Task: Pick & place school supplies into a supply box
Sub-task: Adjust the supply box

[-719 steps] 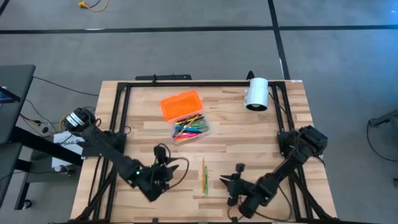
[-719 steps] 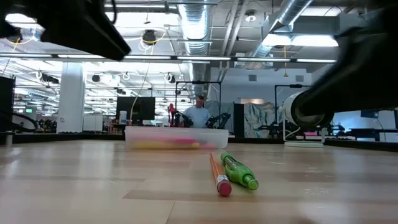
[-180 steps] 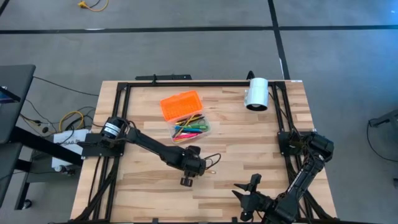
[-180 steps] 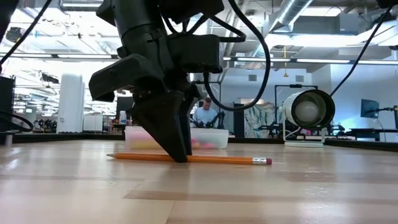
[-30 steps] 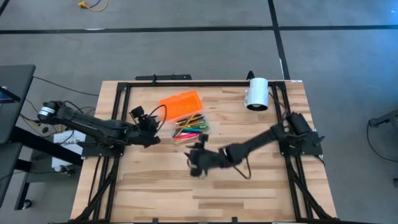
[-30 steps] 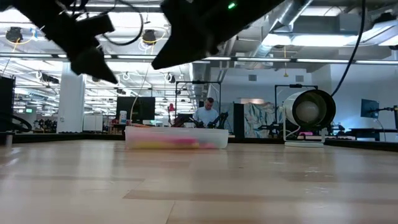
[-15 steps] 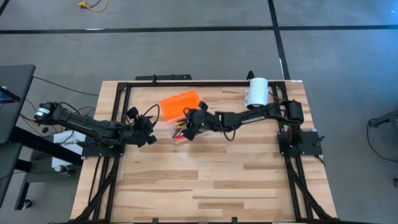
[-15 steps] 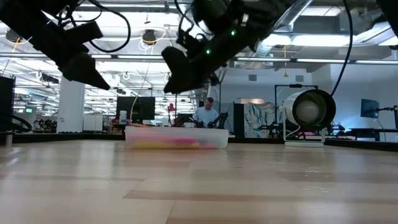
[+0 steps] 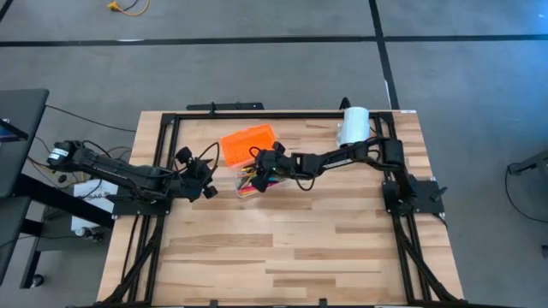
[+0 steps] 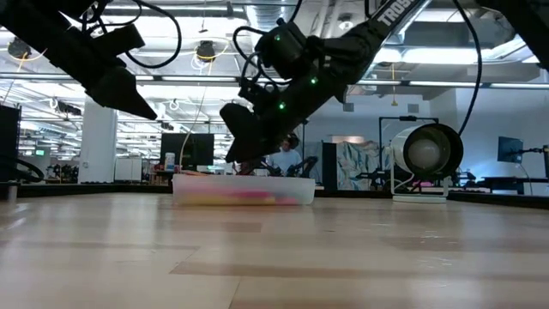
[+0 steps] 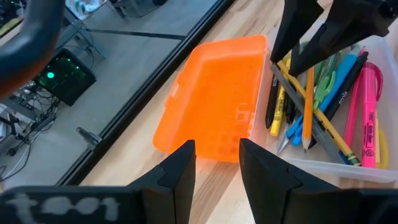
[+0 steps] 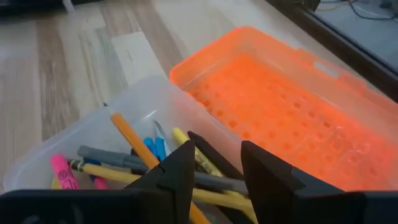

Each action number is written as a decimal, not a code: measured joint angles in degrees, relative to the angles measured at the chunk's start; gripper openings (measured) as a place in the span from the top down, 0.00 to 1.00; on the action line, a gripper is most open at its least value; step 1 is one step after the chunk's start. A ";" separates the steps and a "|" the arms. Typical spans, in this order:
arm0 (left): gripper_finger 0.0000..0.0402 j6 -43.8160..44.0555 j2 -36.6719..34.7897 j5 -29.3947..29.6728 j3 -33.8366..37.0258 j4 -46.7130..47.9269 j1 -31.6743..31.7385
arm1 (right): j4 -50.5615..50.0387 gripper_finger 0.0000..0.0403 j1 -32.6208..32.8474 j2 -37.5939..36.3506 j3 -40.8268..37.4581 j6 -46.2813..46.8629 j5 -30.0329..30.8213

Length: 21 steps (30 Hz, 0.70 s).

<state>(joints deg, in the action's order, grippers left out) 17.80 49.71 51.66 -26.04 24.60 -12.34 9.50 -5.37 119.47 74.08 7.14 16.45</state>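
**Right arm over the open box, orange pencil going in**

High view: right gripper (image 9: 267, 173) is reached across the table, directly over the clear base of the supply box (image 9: 257, 185). The orange lid (image 9: 247, 143) lies flipped open on the far side, still joined to the base. Left gripper (image 9: 202, 181) waits just beside the box near the table's left rail. White cylinder (image 9: 352, 127) sits at the far right corner, well apart. No loose supplies visible on the table (image 9: 342, 239).

Low view: right gripper hangs just above the box rim, tips pointing down into it. Left gripper is higher, off to the side, clear of the box.

Left wrist view: left fingers parted, nothing between them. Beyond them the right gripper's tips are down among the pens, with an orange pencil (image 11: 308, 102) running between them. Can't tell if it's pinched or already let go. The box also holds yellow, blue, green, black and pink items.

Right wrist view: right fingers stand apart over the base, with the pencil's upper end between them and the lid behind.

My read: last drop-off. Let the pencil go low so it settles flat along the box, then lift straight up to avoid snagging pens.

Room: the lid edge and near wall are close to the tips, so no sideways sweep. Left gripper crowds that side, so back out toward the open right half.
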 joint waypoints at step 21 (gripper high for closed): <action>0.71 0.01 0.00 -0.18 -0.02 -0.10 0.00 | -5.91 0.69 1.10 1.89 -0.08 0.39 0.11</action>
<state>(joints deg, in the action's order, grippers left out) 17.80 49.71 51.48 -26.06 24.50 -12.34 3.59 -4.26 121.36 74.00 7.52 16.56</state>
